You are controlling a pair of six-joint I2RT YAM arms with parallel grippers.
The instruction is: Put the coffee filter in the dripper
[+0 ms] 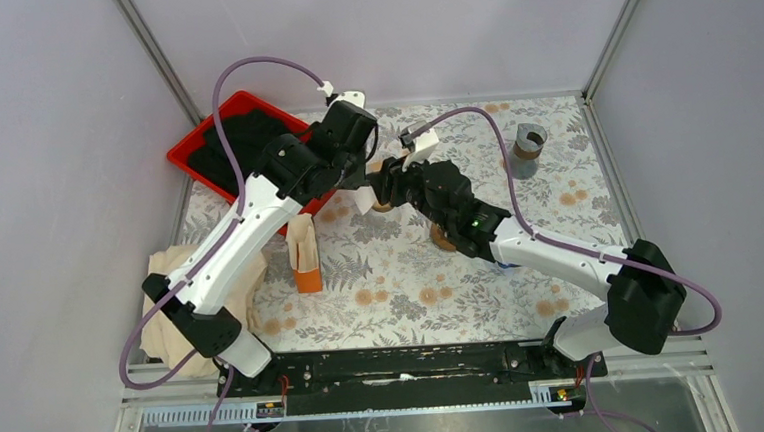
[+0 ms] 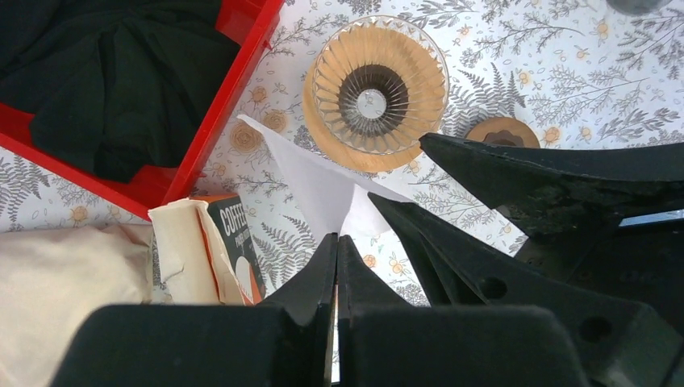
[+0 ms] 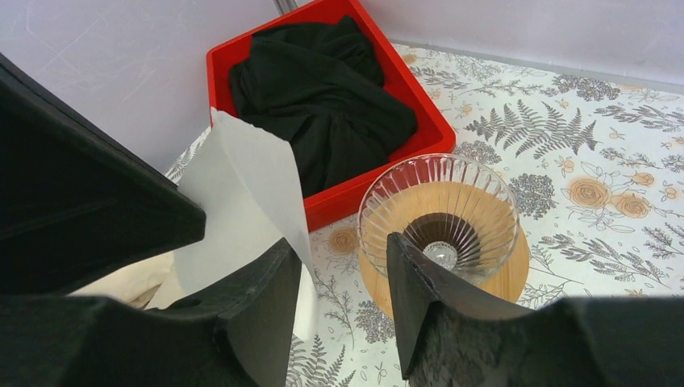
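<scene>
Just short of the dripper [image 2: 407,60], held off the table, the coffee filter [image 2: 310,173] is flat and folded. It is pinched at one corner by your left gripper [image 2: 337,239], whose fingers are clamped tight on the paper. Your right gripper [image 3: 343,246] has its fingers parted, with one finger against the filter's edge; as far as both wrist views show, nothing is caught between them. The likeliest failure is a bad pinch. If the right fingers close on both layers rather than one, the cone will not open, and the filter will lie flat across the glass ribs instead of seating. Pulling against the left gripper's hold could crease or tear such thin paper. If you release the left side before the right has a real hold, the filter will probably drop onto the table near the dripper. The right fingers are well above the dripper, but a careless swing lower down could nudge it off its spot.
</scene>
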